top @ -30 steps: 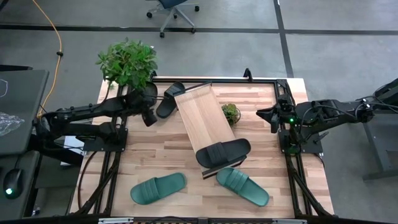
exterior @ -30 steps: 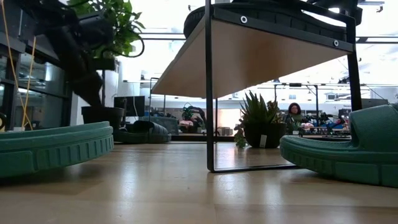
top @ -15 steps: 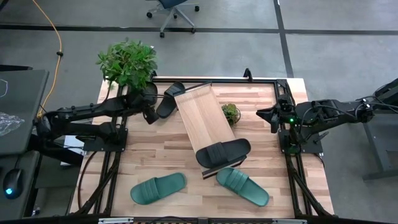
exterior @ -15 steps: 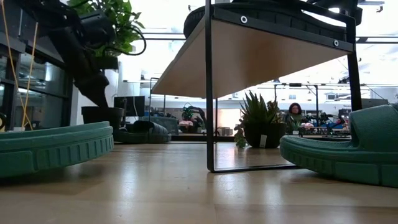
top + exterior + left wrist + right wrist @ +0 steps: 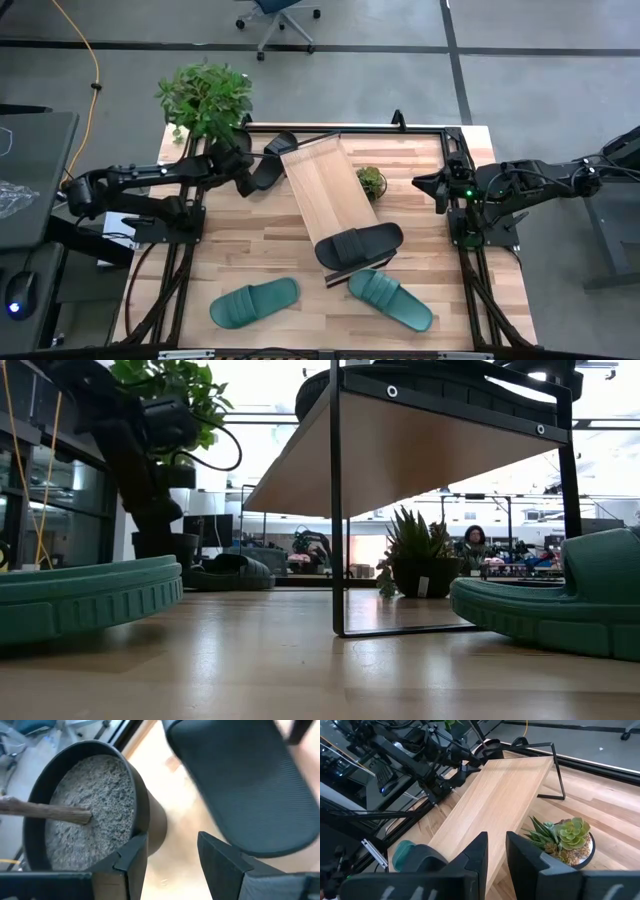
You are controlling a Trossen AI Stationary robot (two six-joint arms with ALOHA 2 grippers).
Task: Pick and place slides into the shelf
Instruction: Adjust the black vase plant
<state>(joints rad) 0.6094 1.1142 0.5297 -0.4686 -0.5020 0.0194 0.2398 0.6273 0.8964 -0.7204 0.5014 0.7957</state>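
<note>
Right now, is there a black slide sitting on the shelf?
Yes, one black slide lies across the near end of the shelf in the high view.

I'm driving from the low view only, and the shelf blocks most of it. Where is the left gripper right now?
Observer: The left gripper hangs near the table's far-left corner, between the big plant pot and a black slide, fingers open and empty.
Operator: How many slides are on the shelf?
Observer: One. The other black slide lies across the near end of the shelf.
Operator: And the right arm?
Observer: The right gripper waits at the table's right edge, pointing toward the small succulent.
</note>
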